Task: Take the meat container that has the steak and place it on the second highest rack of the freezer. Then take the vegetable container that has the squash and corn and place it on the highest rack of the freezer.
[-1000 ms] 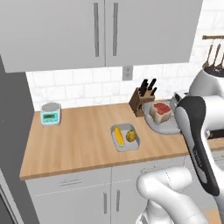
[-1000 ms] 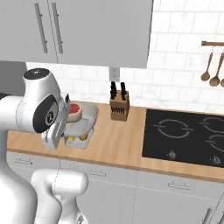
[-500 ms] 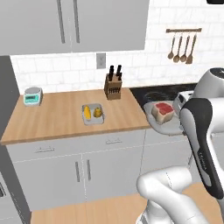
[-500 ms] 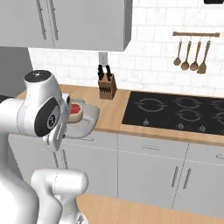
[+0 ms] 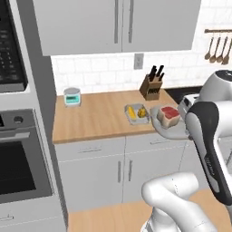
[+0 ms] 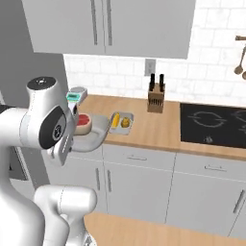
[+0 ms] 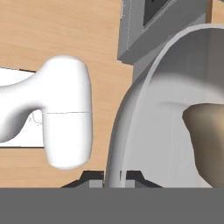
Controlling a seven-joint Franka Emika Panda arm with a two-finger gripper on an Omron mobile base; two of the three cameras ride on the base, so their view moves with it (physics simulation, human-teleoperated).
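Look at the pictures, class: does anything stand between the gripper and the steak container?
Nothing does. The gripper is shut on the rim of the steak container, held in the air off the counter's edge with the steak inside.
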